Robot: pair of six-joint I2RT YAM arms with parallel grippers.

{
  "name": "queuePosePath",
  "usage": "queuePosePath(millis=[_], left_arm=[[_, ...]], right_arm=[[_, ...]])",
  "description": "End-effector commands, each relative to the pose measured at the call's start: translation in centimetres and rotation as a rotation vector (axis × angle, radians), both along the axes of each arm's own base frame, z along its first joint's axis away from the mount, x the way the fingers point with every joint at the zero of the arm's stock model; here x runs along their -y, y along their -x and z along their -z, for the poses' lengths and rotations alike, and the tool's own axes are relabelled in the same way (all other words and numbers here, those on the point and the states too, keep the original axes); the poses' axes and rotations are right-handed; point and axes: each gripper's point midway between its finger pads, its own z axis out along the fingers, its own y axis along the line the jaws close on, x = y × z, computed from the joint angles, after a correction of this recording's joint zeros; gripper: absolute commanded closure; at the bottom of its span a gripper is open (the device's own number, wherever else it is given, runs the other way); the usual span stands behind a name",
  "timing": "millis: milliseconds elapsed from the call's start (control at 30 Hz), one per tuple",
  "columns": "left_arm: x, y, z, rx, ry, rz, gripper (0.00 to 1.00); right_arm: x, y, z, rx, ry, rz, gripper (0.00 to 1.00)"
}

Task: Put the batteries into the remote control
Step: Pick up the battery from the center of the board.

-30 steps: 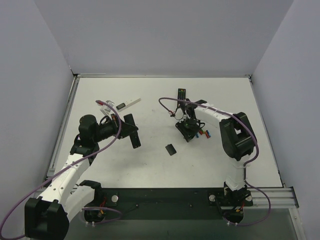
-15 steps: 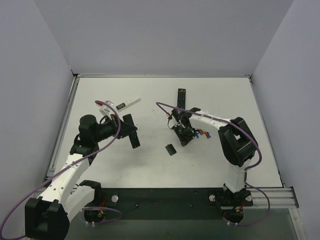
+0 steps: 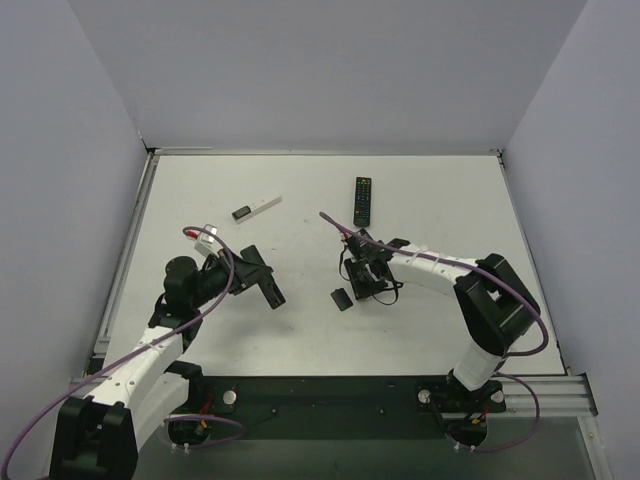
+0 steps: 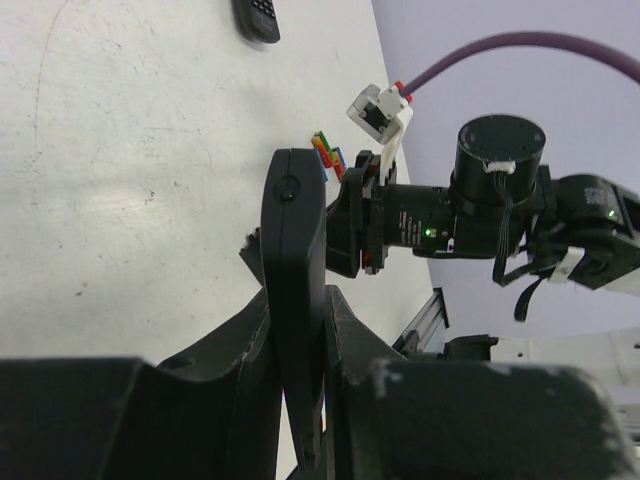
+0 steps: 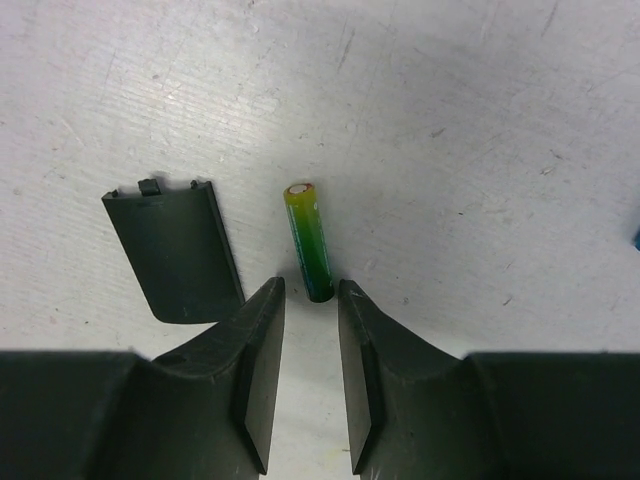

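Observation:
My left gripper (image 3: 255, 278) (image 4: 300, 330) is shut on the remote control (image 3: 266, 286) (image 4: 295, 240), a plain black bar held on edge above the table. A green battery (image 5: 308, 240) lies flat on the table. My right gripper (image 5: 311, 290) (image 3: 362, 288) stands open just behind it, a fingertip either side of its near end and neither touching it. The black back cover (image 5: 175, 250) (image 3: 341, 299) lies left of the battery. More batteries (image 4: 325, 152), red, green and blue, show past the remote's tip in the left wrist view.
A longer black remote with coloured buttons (image 3: 363, 200) (image 4: 257, 18) lies at the back middle. A thin white stick with a dark end (image 3: 256, 209) lies at the back left. The right arm (image 4: 440, 215) reaches low across the table toward the middle.
The right gripper has moved from the battery pile toward the near left, beside the back cover. The left arm has drawn back and lower with the remote control still in its jaws.

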Motion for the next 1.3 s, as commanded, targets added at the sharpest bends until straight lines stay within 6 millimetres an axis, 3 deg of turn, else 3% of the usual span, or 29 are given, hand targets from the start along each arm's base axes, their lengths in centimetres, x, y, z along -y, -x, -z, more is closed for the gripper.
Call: queuePosePath(millis=[0,500,667,1000,1267], left_arm=[[-0.1,-1.0,-4.0,0.12,0.106,-0.069,1.0],[0.5,-0.6,-2.7,0.115,0.08,-0.079,1.0],[0.5,-0.6,-2.7,0.115,0.082,-0.076,1.0],[0.8,-0.4,-2.6,0.116,0.084,-0.066,1.0],[1.2,-0.4,-2.2,0.111,0.086,-0.057,1.0]], right_arm=[[1.7,1.4,1.5,0.021,0.047,0.018,0.75],[2.2,0.5,2.1,0.217,0.079,0.0,0.76],[1.8,0.9,2.1,0.202,0.064,-0.013,0.79],[3.1,2.5,2.0,0.185,0.086,0.008,0.81],[2.9,2.3,2.3,0.191,0.087,-0.011,0.84]])
